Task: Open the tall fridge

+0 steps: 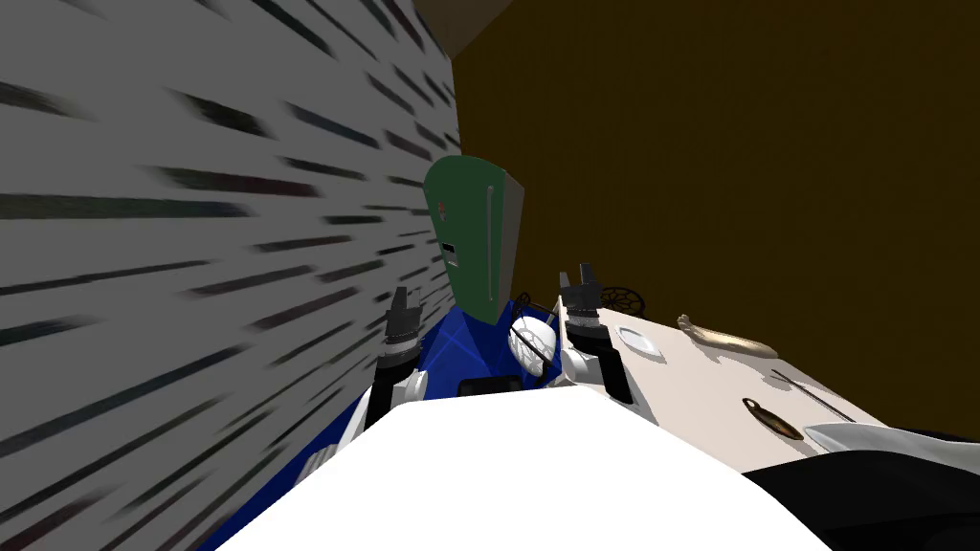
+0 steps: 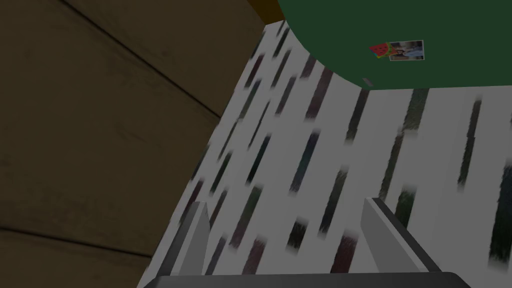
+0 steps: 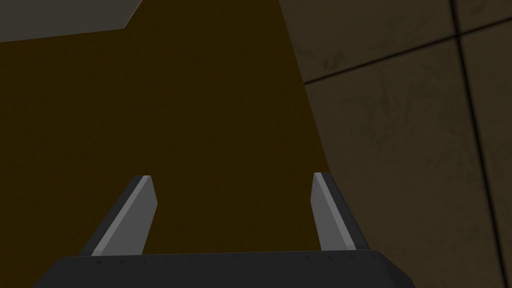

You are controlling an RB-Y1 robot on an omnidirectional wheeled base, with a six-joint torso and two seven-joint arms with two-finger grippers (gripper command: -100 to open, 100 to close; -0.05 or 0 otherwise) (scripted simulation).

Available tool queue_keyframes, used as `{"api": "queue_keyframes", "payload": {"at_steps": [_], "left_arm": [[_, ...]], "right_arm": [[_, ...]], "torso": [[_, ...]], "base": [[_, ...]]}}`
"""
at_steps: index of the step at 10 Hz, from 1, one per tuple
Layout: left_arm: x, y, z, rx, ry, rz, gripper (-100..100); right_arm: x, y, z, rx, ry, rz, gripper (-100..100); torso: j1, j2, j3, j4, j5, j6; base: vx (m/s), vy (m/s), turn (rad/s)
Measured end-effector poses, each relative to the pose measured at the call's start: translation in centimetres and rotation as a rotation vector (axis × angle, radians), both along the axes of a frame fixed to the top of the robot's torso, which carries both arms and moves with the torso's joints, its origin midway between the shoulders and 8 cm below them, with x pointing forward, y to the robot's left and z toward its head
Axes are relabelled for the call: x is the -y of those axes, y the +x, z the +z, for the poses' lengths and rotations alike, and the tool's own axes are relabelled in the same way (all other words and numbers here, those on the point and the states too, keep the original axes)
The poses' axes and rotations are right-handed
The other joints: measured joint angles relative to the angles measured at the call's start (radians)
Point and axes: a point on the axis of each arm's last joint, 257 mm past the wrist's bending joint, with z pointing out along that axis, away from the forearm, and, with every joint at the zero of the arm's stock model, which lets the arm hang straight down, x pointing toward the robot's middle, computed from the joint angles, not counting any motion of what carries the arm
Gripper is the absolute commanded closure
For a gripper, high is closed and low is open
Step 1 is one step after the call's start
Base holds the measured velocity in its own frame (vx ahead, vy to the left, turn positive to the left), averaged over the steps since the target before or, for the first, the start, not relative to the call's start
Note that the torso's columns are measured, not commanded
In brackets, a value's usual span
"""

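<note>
While the green fridge point(image 1: 469, 239) stands shut ahead against the streaked wall point(image 1: 191, 239), both arms are short of it. The left gripper point(image 2: 286, 201) and right gripper point(image 3: 232, 175) have their fingers spread, holding nothing.

Smooth matt fridge point(image 1: 469, 239); matt pale table point(image 1: 708, 383)

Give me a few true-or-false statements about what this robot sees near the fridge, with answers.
1. The fridge is green. True.
2. The left gripper grips the fridge's handle. False: it is open, holds nothing and is apart from the fridge.
3. The right gripper is open. True.
4. The plate lies on the floor. False: it lies on the pale table.
</note>
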Motion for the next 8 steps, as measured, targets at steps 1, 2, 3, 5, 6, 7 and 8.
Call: {"api": "queue_keyframes", "payload": {"at_steps": [1, 2, 3, 5, 6, 7, 8], "left_arm": [[0.00, 0.00, 0.00, 0.000, 0.000, 0.000, 0], [0.00, 0.00, 0.00, 0.000, 0.000, 0.000, 0], [0.00, 0.00, 0.01, 0.000, 0.000, 0.000, 0], [0.00, 0.00, 0.01, 0.000, 0.000, 0.000, 0], [0.00, -0.01, 0.01, 0.000, 0.000, 0.000, 0], [0.00, -0.01, 0.01, 0.000, 0.000, 0.000, 0], [0.00, -0.01, 0.01, 0.000, 0.000, 0.000, 0]], "right_arm": [[0.00, 0.00, 0.00, 0.000, 0.000, 0.000, 0], [0.00, 0.00, 0.00, 0.000, 0.000, 0.000, 0], [0.00, 0.00, 0.01, 0.000, 0.000, 0.000, 0], [0.00, -0.01, 0.01, 0.000, 0.000, 0.000, 0], [0.00, -0.01, 0.01, 0.000, 0.000, 0.000, 0], [0.00, -0.01, 0.01, 0.000, 0.000, 0.000, 0], [0.00, -0.01, 0.02, 0.000, 0.000, 0.000, 0]], "torso": [[0.000, 0.040, -0.082, 0.041, 0.000, 0.000], [0.000, 0.104, -0.209, 0.105, 0.000, 0.000], [0.000, 0.175, -0.351, 0.176, 0.000, 0.000], [0.000, 0.322, -0.644, 0.322, 0.000, 0.000], [0.000, 0.396, -0.792, 0.396, 0.000, 0.000], [0.000, 0.470, -0.939, 0.470, 0.000, 0.000], [0.000, 0.544, -1.087, 0.544, 0.000, 0.000]], "base": [[0.000, 0.000, 0.000], [0.000, 0.000, 0.000], [0.000, 0.000, 0.000], [0.000, 0.000, 0.000], [0.000, 0.000, 0.000], [0.000, 0.000, 0.000], [0.000, 0.000, 0.000]]}}
